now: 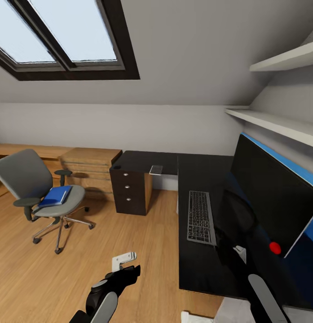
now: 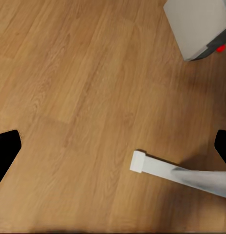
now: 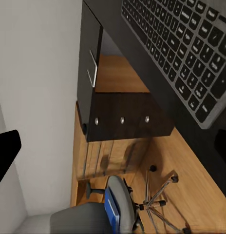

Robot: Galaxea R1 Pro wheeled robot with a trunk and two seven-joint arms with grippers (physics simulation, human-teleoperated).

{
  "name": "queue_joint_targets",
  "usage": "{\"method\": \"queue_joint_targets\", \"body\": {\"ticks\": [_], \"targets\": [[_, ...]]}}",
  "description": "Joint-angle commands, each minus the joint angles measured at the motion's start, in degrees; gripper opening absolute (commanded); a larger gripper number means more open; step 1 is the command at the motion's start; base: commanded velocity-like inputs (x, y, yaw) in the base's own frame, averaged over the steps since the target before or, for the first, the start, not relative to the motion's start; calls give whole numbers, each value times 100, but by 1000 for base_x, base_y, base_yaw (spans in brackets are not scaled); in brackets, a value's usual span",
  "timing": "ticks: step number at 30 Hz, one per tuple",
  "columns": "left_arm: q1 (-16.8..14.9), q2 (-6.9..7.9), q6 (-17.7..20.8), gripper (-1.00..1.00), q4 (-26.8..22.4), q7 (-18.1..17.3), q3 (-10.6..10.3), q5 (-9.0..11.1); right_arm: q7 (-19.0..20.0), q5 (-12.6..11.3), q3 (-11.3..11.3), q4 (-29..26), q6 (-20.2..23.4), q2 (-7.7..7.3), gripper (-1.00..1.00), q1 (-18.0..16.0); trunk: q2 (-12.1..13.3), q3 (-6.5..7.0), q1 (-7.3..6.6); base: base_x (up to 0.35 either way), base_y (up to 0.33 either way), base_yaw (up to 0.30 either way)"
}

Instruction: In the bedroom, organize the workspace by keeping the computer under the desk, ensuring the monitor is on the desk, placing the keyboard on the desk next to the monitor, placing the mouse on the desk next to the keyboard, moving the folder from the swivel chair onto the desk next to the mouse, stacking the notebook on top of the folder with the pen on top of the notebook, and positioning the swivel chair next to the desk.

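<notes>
Head view: keyboard (image 1: 201,218) legends illegible, blue folder (image 1: 55,196) unlabelled on swivel chair (image 1: 37,188); both jaws released.

Bedroom workspace: our count of items by kind

We record one dark surface (image 1: 196,179), one keyboard (image 1: 201,217) and one monitor (image 1: 273,197) on it; one swivel chair (image 1: 37,193) carrying one blue folder (image 1: 55,196); one drawer unit (image 1: 129,190) with three drawers, each with one knob; one wooden chest of drawers (image 1: 91,168); two wall shelves (image 1: 282,123); one skylight (image 1: 62,36) of two panes; and one small pale flat item (image 1: 156,169) at the surface's edge, kind unclear.
</notes>
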Motion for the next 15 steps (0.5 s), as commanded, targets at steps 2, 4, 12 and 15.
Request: {"method": "queue_joint_targets", "body": {"ticks": [2, 4, 12, 15], "targets": [[-5, 1, 7, 100, -8, 54, -4, 52, -9, -4, 38, 0, 26, 22, 100, -4, -7, -8, -3, -332, 0, 0], [-5, 1, 7, 100, -7, 54, -3, 50, -63, 81, 106, 1, 23, 53, 100, -5, -7, -8, -3, -333, 0, 0], [-5, 2, 6, 100, -6, 56, -2, 48, -422, 700, 212, -1, 21, 188, 100, -5, -7, -8, -3, -335, 0, 0], [-5, 1, 7, 100, -7, 60, 1, 47, -559, 1062, 221, -1, 21, 290, 100, -8, -7, -8, -3, -336, 0, 0]]}}
